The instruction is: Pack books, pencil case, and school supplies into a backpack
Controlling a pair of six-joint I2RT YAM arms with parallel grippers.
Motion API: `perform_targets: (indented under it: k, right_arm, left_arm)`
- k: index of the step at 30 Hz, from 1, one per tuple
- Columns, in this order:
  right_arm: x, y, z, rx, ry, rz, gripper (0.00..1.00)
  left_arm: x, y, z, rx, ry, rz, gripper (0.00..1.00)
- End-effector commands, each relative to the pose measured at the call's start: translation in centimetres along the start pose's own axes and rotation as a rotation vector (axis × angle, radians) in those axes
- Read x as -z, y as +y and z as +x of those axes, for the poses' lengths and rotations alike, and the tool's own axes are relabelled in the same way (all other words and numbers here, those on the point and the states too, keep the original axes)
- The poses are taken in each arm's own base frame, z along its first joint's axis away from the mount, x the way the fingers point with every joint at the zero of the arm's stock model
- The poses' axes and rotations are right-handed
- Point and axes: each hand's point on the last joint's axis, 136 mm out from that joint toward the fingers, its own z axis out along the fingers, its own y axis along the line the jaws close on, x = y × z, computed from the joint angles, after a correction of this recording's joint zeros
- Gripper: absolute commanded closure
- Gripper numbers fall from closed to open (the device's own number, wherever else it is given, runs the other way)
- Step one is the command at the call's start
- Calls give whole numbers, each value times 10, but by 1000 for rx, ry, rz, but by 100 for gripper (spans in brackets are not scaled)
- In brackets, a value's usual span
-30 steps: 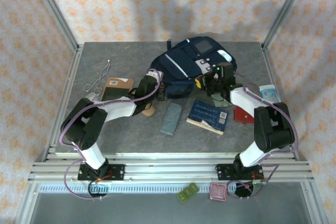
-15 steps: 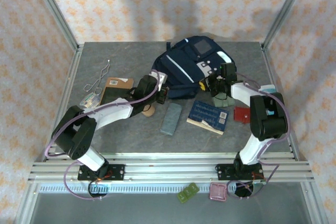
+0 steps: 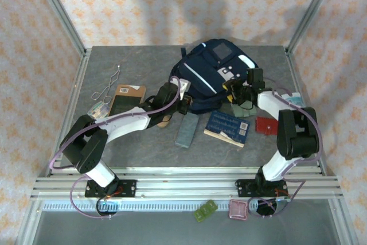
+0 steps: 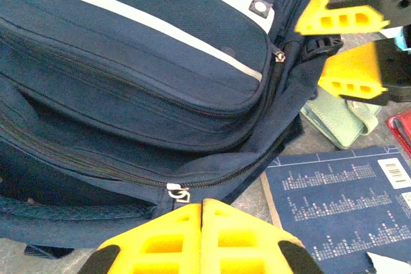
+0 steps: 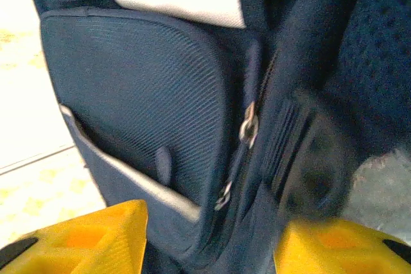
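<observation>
The navy backpack (image 3: 209, 73) lies at the back middle of the table. My left gripper (image 3: 185, 100) is at its near edge; its jaws (image 4: 202, 205) are shut, with a silver zipper slider (image 4: 177, 192) just ahead of the tips, and I cannot tell whether its tab is pinched. My right gripper (image 3: 239, 89) is at the bag's right side, open (image 5: 212, 222) with bag fabric and zipper pulls (image 5: 249, 123) between its fingers. The dark blue book (image 3: 227, 125) lies in front of the bag, the brown book (image 3: 127, 98) to the left. The grey-blue case (image 3: 186, 129) lies beside the blue book. A grey-green piece (image 4: 337, 117) sits under the right gripper (image 4: 347, 46).
A pair of scissors (image 3: 108, 86) lies at the far left, with a small tag (image 3: 98, 108) below it. A red flat item (image 3: 265, 124) and a pale blue-and-white packet (image 3: 295, 100) are at the right. Metal frame posts and rails border the table.
My right gripper has opened and shifted slightly right along the bag. My left gripper has moved right along the bag's near edge, and the backpack has shifted a little.
</observation>
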Motion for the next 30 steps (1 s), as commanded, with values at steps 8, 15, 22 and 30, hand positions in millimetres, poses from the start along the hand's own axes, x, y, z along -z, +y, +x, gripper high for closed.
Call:
perform_targets:
  k: [8,15,22,30]
  right_arm:
    - [10,-9,55,-51,108,22,47]
    - [-7,-3,71,-85,142,18,48]
    - [-29,-14,88,-128,225,67,49]
    - [-45,-17,82,-131,208,76,84]
  left_arm:
    - [4,13,9,111,-48,-3,35]
    - [1,15,18,116,-24,10,36]
    - [-6,12,27,109,12,32,42]
    - [-22,0,25,113,50,123,37]
